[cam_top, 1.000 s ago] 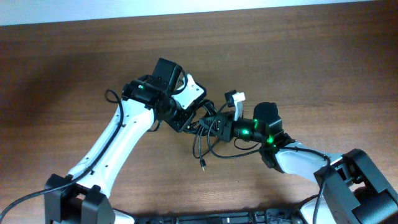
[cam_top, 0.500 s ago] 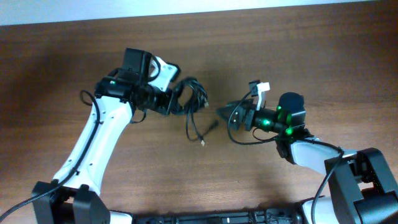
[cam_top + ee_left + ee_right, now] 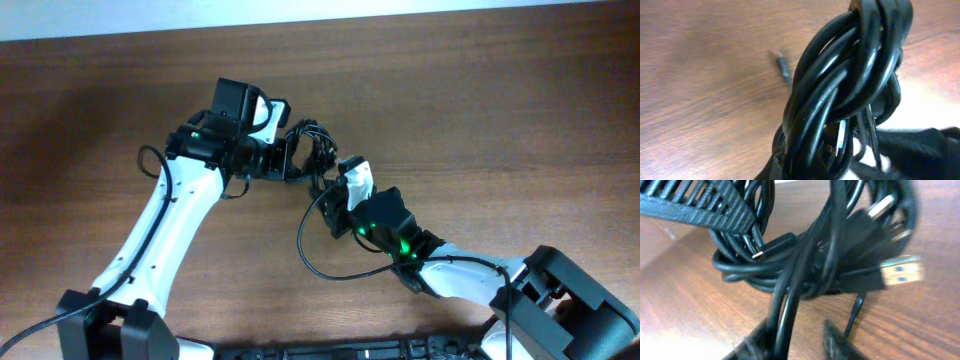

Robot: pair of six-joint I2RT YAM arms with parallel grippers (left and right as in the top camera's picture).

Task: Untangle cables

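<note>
The cables [image 3: 316,148] are a knotted black bundle at the tip of my left gripper [image 3: 290,160], which is shut on them. In the left wrist view the twisted strands [image 3: 840,85] fill the frame and hide the fingers; one small plug end [image 3: 783,68] lies on the wood. My right gripper [image 3: 335,205] sits just below and to the right of the bundle. In the right wrist view its fingers [image 3: 797,342] are apart, with two strands [image 3: 785,315] running between them against the left finger. A USB plug [image 3: 900,272] sticks out of the bundle. A loose loop [image 3: 303,250] trails over the table.
The wooden table [image 3: 520,110] lies under both arms. The white left arm [image 3: 170,230] crosses the left half. The right arm [image 3: 450,270] comes in from the lower right. My left gripper's ribbed black finger [image 3: 695,205] crosses the top left of the right wrist view.
My right gripper has swung left, from well right of the bundle to right beside it. My left gripper has shifted slightly right with the bundle in it. A long loop now trails below.
</note>
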